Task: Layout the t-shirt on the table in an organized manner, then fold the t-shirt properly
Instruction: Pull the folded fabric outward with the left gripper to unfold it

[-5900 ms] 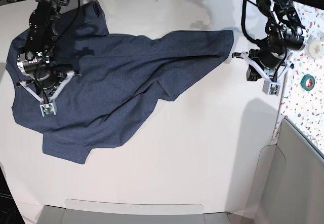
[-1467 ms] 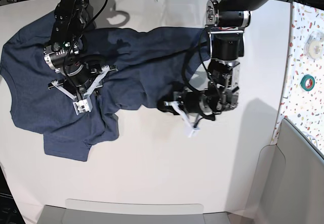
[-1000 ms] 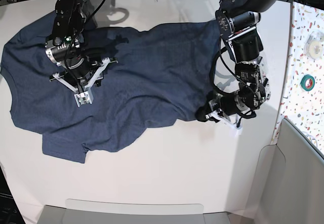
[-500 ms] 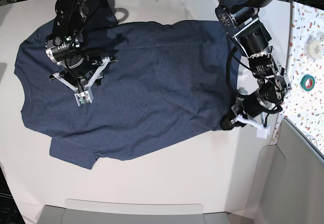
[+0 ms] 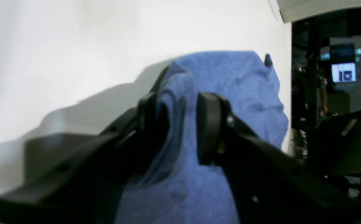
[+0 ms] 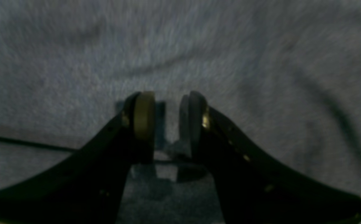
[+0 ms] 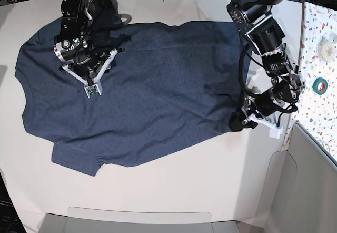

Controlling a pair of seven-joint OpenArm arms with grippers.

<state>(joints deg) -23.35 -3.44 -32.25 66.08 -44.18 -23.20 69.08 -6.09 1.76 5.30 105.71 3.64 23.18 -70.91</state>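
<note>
The dark navy t-shirt lies spread nearly flat on the white table, plain side up, collar toward the left edge. My left gripper is at the shirt's lower right hem corner. In the left wrist view its jaws stand apart, with a raised fold of the t-shirt between them on the table. My right gripper is over the shirt's upper left part near a sleeve. Seen from the right wrist, it has a narrow gap between the pads, nothing in it, only the t-shirt underneath.
A speckled surface runs along the right edge with a green tape roll and a white roll. Grey bins sit at the front and the front right. A thin dark cable crosses the cloth.
My left gripper dragged the hem corner to the right and front, flattening the shirt, and its jaws have now parted. My right gripper shifted slightly toward the back.
</note>
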